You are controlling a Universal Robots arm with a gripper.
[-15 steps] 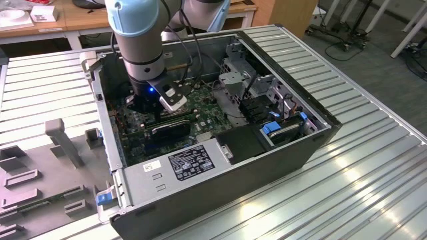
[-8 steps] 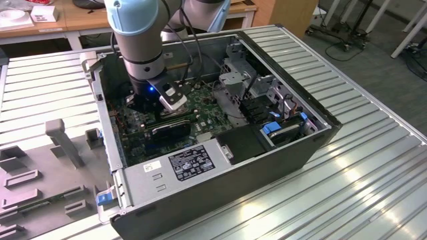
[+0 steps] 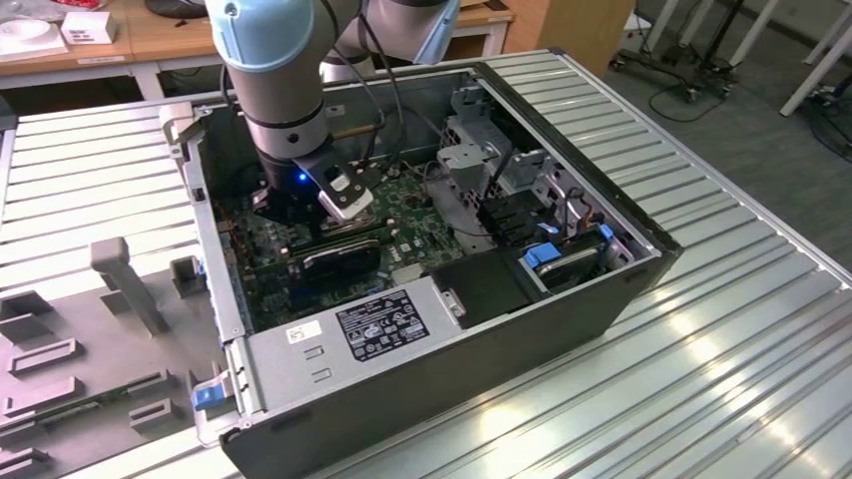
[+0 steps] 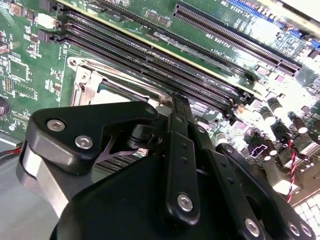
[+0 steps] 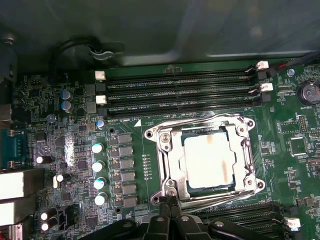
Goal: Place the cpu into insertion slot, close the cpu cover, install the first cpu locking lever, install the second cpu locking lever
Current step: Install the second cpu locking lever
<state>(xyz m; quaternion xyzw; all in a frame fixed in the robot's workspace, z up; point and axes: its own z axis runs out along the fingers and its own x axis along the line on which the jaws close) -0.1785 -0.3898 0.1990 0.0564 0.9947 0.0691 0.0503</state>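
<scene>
The cpu [image 5: 209, 161], a silvery square chip, lies flat in the insertion slot [image 5: 155, 134] on the green board. The cpu cover [image 5: 170, 156], a thin silver frame, lies down around the chip. Thin wire levers run along the socket's edges, one of them [image 5: 200, 121] beside the memory slots. My gripper [image 5: 170, 206] is shut with nothing seen between its tips, which are right at a corner of the socket. In the second wrist view the black gripper [image 4: 178, 111] hangs just over the socket frame [image 4: 85, 82]. In the exterior view the gripper [image 3: 323, 215] reaches down inside the open computer case.
Long black memory slots [image 5: 180, 90] run beside the socket, and a row of capacitors [image 5: 100, 170] stands close by. In the case there are a black heatsink [image 3: 339, 261], a metal drive cage [image 3: 480, 150] and the case wall [image 3: 440, 329]. A grey moulded tray [image 3: 80, 339] lies at the exterior view's left.
</scene>
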